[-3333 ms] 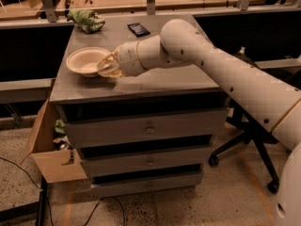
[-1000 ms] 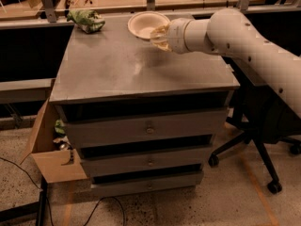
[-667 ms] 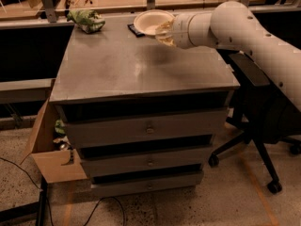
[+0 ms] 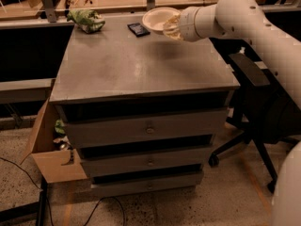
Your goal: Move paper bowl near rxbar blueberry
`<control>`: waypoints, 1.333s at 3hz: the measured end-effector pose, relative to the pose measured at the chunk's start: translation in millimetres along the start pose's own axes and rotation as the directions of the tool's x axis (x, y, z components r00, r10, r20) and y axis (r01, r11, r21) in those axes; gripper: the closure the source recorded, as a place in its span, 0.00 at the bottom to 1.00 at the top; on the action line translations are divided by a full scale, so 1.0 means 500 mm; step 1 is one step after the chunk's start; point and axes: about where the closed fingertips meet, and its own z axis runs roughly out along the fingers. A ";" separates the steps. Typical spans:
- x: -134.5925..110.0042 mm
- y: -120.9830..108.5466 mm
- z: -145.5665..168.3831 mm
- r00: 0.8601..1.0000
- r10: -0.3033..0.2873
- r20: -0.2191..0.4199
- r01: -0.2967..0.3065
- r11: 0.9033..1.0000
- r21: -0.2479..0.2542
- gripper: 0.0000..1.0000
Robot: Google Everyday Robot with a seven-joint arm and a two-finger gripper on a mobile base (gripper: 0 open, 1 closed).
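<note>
The cream-white paper bowl (image 4: 157, 19) is at the far side of the grey cabinet top (image 4: 141, 65), held at its right rim. My gripper (image 4: 171, 26) is shut on the bowl's rim, with the white arm reaching in from the right. The rxbar blueberry (image 4: 138, 29), a small flat dark bar, lies on the cabinet top just left of the bowl, close to it. The bowl hangs above the surface.
A green-and-white snack bag (image 4: 86, 20) lies at the far left corner. The cabinet has drawers in front. A cardboard box (image 4: 49, 149) stands on the floor at the left, an office chair (image 4: 254, 107) at the right. A wooden desk runs behind.
The gripper carried the bowl from the left front of the cabinet top to the far side. In the last second it edged a little further back and right, beside the dark bar.
</note>
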 end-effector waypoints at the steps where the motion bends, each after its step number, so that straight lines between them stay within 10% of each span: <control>1: 0.028 -0.007 0.015 1.000 0.002 -0.010 -0.002 1.000 -0.010 1.00; 3: 0.080 -0.016 0.075 0.999 0.049 0.008 -0.049 0.999 0.017 1.00; 4: 0.105 -0.010 0.109 0.998 0.069 0.011 -0.069 0.998 0.014 0.81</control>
